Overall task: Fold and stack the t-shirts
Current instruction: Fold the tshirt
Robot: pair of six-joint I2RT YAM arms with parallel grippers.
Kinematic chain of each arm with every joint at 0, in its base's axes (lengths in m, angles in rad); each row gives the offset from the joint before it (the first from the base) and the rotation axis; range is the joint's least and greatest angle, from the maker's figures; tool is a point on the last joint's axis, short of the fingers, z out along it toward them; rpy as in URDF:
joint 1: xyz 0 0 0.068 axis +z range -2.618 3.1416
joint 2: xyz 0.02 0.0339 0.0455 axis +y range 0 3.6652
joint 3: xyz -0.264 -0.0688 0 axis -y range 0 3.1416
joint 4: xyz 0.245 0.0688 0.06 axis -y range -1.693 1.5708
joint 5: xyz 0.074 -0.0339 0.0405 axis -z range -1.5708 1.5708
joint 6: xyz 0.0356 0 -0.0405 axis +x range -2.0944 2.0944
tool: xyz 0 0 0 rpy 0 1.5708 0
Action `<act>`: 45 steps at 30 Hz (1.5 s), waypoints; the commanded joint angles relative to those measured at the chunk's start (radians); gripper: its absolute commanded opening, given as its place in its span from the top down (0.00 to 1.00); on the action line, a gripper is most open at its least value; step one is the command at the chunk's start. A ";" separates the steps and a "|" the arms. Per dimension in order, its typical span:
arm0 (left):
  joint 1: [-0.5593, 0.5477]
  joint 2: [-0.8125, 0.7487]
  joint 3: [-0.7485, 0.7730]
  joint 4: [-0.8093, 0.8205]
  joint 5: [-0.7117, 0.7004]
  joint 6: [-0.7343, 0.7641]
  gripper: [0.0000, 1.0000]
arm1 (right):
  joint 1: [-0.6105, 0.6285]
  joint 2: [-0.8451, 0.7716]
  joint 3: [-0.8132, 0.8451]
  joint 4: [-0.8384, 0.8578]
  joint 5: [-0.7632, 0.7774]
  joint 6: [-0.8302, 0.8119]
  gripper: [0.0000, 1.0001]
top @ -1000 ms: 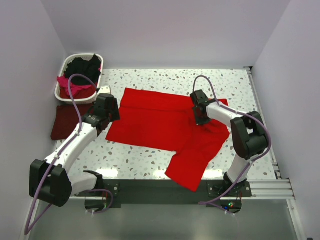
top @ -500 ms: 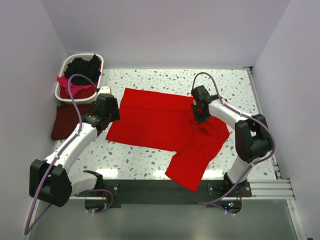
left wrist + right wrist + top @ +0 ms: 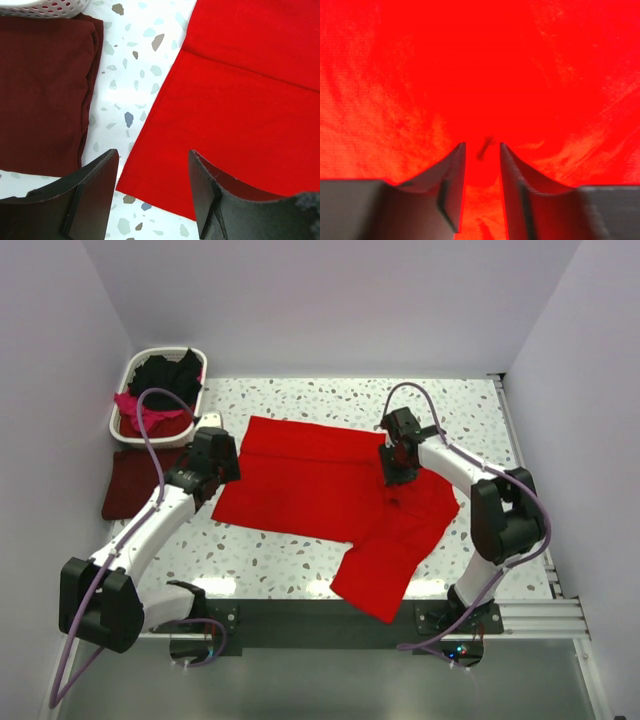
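Maroon shirt [image 3: 45, 90] beside red shirt [image 3: 240, 100]

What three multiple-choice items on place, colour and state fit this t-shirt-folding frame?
1. Where does the folded dark maroon cloth shirt lie?
A) on the speckled table beside the white plastic laundry basket
B) inside that basket
C) on top of the bright red cloth t-shirt

2. What colours are the clothes in the basket?
A) blue and green
B) black and pink
C) white only

3. How is the left gripper?
A) shut on the maroon shirt
B) shut on the red t-shirt
C) open, holding nothing

1 A: it lies flat on the table by the basket.
2 B: black cloth over pink cloth.
3 C: its fingers stand apart, nothing between them.
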 commanded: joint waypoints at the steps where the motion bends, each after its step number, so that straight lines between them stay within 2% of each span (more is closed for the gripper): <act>1: 0.002 0.002 -0.004 0.032 -0.003 0.020 0.37 | 0.003 -0.082 -0.007 0.004 0.035 0.007 0.61; 7: 0.002 0.012 0.000 0.030 0.003 0.020 0.37 | 0.065 -0.142 -0.060 0.036 0.043 -0.029 0.59; 13: 0.004 0.022 0.000 0.030 0.008 0.019 0.37 | 0.150 -0.117 -0.073 0.059 0.053 -0.052 0.60; 27: 0.004 0.022 0.000 0.026 0.000 0.019 0.37 | 0.145 0.010 -0.089 0.094 0.225 -0.039 0.60; 32: 0.004 0.020 0.002 0.026 0.000 0.020 0.31 | 0.124 0.012 -0.109 0.105 0.248 -0.029 0.60; 39: 0.004 0.018 0.000 0.027 -0.003 0.020 0.25 | 0.081 0.010 -0.135 0.130 0.199 -0.020 0.68; 45: 0.006 0.020 -0.001 0.029 -0.003 0.020 0.24 | 0.078 0.013 -0.144 0.142 0.176 -0.022 0.82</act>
